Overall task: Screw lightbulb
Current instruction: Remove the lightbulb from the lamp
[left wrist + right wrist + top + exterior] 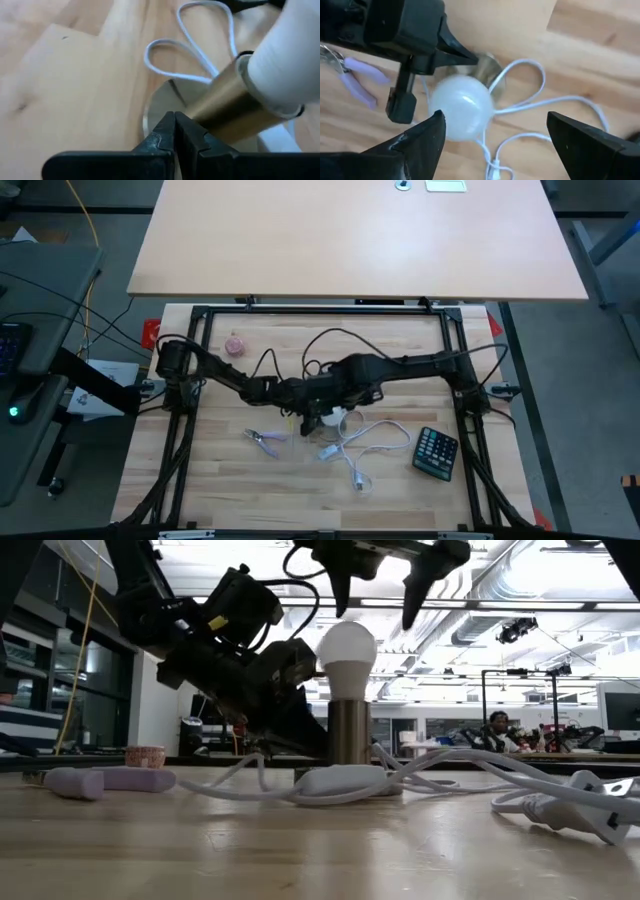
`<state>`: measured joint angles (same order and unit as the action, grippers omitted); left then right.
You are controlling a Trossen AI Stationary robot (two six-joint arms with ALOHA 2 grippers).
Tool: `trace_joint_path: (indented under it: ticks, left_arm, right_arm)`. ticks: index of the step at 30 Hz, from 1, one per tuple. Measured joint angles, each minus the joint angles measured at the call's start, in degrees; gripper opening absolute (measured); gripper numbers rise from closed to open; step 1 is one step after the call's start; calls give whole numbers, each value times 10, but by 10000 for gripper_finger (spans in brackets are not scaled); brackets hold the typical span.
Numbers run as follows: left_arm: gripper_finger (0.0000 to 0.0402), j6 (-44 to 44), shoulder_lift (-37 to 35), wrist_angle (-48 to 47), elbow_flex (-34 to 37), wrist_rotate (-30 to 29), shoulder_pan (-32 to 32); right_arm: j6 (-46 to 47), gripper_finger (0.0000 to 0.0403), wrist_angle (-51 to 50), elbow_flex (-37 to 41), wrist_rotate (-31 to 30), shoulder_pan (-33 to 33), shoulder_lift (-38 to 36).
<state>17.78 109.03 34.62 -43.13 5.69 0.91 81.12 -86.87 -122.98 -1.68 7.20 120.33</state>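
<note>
On a wooden workbench (230, 480), the lightbulb (346, 648) is seen upright in its brass socket (349, 730); the right gripper (375, 600) is spread wide above it, the left gripper (174, 131) pressed shut at the socket.

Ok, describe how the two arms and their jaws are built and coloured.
Both arms are matte black, jointed, with thin black cables looping off them. The left gripper ends in pointed, wedge-shaped black jaws; the right gripper has broad, tapering black jaws. A small yellow marking is visible on one arm.
</note>
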Motion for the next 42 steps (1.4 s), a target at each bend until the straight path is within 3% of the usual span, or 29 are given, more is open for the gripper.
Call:
trace_joint_path:
  ticks: [10,13,16,18,20,22,25,30,36,42]
  left_arm:
    - [0,-70,-76,-125,1,7,-66]
    - [0,-100,-124,-199,1,13,-96]
    - [0,-134,-189,-273,1,25,-129]
    - [0,-149,-238,-308,1,27,-148]
    - [0,-149,-287,-325,1,29,-163]
    - [0,-137,-340,-320,1,50,-175]
    - [0,-100,-414,-296,1,78,-182]
    - [0,-40,-524,-254,1,77,-175]
    - [0,-24,-607,-190,1,30,-153]
    - [0,-19,-622,-134,1,8,-150]
  right_arm:
    - [-119,335,-32,0,-77,-10,-39]
    - [-236,335,-31,0,-81,-10,-53]
    - [-436,335,-31,0,-55,-10,-66]
    - [-490,335,-31,0,-20,-10,-75]
    - [-503,335,-31,0,-25,-9,-86]
    - [-539,335,-31,0,-48,-6,-100]
    - [-576,335,-31,1,-130,2,-134]
    - [-599,334,-31,1,-245,6,-238]
    - [-597,334,-30,1,-265,7,-367]
    - [-566,334,-15,1,-300,45,-459]
